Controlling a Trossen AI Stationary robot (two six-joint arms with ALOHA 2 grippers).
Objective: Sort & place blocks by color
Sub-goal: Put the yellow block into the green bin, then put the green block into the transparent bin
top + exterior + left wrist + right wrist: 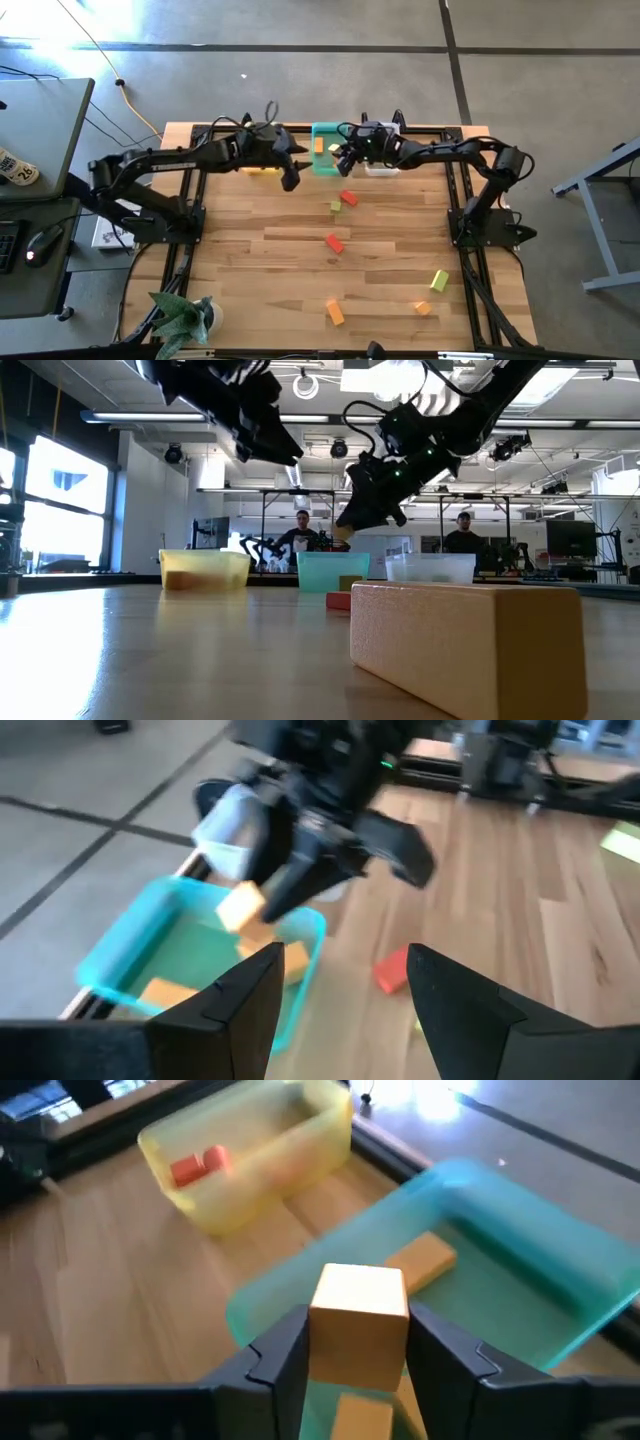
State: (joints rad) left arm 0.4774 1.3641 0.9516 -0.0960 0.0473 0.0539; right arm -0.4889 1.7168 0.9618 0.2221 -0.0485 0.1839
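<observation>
My right gripper (341,156) is shut on an orange cube (360,1325) and hangs above the teal bin (520,1280), which holds orange bars (420,1260). The left wrist view also shows this cube (242,907) above the teal bin (130,955). My left gripper (340,990) is open and empty, raised over the table (290,180) just in front of the yellow bin (250,1150), which holds a red block (190,1168). Loose red (348,198), green (335,207) and orange (334,313) blocks lie on the table. My right gripper pinches the orange cube by two opposite side faces (318,1330) between its two fingers. The fingers slant down toward the bin. The cube is lifted clear, above the teal bin's near wall (290,1295).
A clear bin (382,166) stands right of the teal one at the far edge. More blocks lie on the table: red (334,242), green (439,281), orange (422,308). A potted plant (185,318) stands at the near left corner. People show behind the table (303,532).
</observation>
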